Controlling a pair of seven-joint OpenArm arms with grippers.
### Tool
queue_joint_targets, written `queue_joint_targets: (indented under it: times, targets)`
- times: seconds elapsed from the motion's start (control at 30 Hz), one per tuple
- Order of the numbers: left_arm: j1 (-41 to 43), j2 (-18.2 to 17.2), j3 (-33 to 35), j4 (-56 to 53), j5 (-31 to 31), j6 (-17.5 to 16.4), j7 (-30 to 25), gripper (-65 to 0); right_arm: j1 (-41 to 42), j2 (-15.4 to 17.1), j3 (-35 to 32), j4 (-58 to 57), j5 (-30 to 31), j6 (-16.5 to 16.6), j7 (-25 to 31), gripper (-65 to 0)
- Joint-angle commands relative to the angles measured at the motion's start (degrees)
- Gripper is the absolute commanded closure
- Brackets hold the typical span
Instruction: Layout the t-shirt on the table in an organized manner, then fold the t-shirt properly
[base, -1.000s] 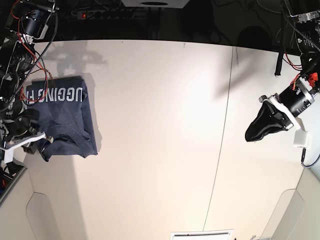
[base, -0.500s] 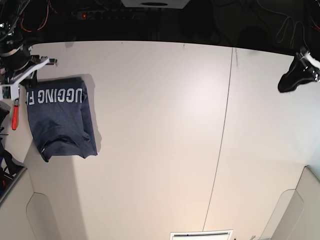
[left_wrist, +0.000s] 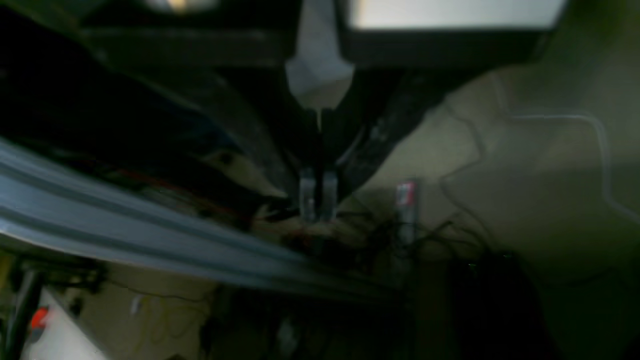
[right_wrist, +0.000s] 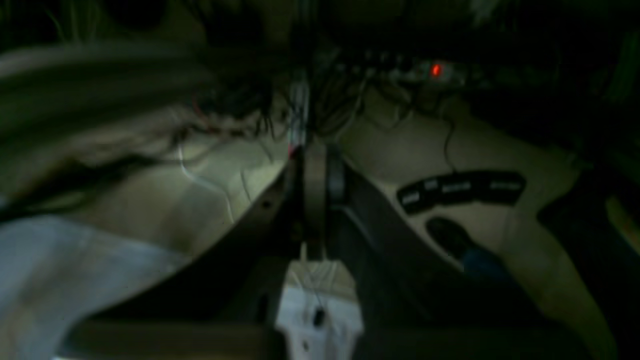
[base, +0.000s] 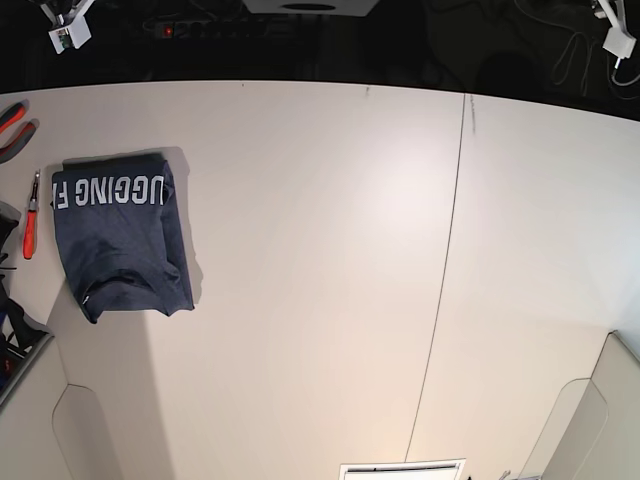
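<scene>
the table (base: 330, 260) fills nearly all of the base view, a broad off-white top with a thin dark seam (base: 445, 270) running from its far edge down toward the near edge, right of centre. beyond the far edge everything is dark, with a power strip (base: 200, 27) showing a small red light.

the t-shirt (base: 120, 235) lies folded on the table's left part in the base view, close to the left edge and nearer the far edge than the near one. it is a compact dark navy block, flat on the surface, with white capital lettering across its far end. its near end is slightly uneven, with a fold lip at the lower left corner. nothing touches it.

just beside the shirt, at the table's left edge, lie small tools with orange-red handles (base: 30, 232).

both arms are raised off the table; only white bits of them show at the top corners of the base view.

the right gripper (right_wrist: 315, 175) points out over a dim floor with cables and a black power strip (right_wrist: 460, 189). its jaws are pressed together with nothing between them.

the left gripper (left_wrist: 317, 197) appears blurred against a dark background with a grey rail (left_wrist: 125, 220) and tangled cables. its two pale fingertips (left_wrist: 306, 195) sit side by side, closed, holding nothing.
</scene>
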Motion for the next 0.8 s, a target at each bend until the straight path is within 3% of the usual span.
queue_joint_targets:
  times: [0.0, 0.17, 0.3, 0.37, 0.43, 0.53, 0.7, 0.77]
  targets:
    - [0.7, -1.3, 2.6, -2.1, 2.0, -0.6, -3.5, 0.0, -0.2, 1.5, -1.2, -2.3, 0.1, 0.0, 1.8, 0.0]
    - [-4.0, -2.5, 18.7, -15.6, 18.4, -0.6, -25.2, 0.0, 5.5, 5.1, -10.1, -21.7, -0.7, 0.0, 10.4, 0.0]
    - [-11.0, -1.6, 28.9, -25.2, 30.7, -0.6, -37.9, 0.0, 14.4, 5.5, -19.0, -38.8, -0.7, 0.0, 13.0, 0.0]
    - [-14.6, -0.1, 33.0, -29.6, 36.7, -0.6, -44.3, 0.0, 18.8, 5.0, -24.0, -47.3, -0.7, 0.0, 18.2, 0.0]
    - [-18.1, 2.2, 35.7, -33.7, 42.1, -0.6, -49.1, 0.0, 23.3, 4.2, -29.5, -55.0, -0.7, 0.0, 25.3, 0.0]
    - [-23.8, 6.5, 38.1, -39.1, 48.0, -0.5, -51.6, 0.0, 30.4, 1.9, -36.6, -64.1, -0.7, -0.3, 33.1, 0.0]
    - [-31.8, 13.1, 38.6, -46.2, 51.6, 14.1, -51.8, 0.0, 39.2, -3.5, -43.1, -72.0, -0.7, -5.8, 33.2, 0.0]
    - [-34.1, 14.6, 38.6, -48.3, 52.2, 17.8, -52.2, 0.0, 41.2, -5.5, -44.3, -73.4, -0.7, -8.5, 33.2, 0.0]
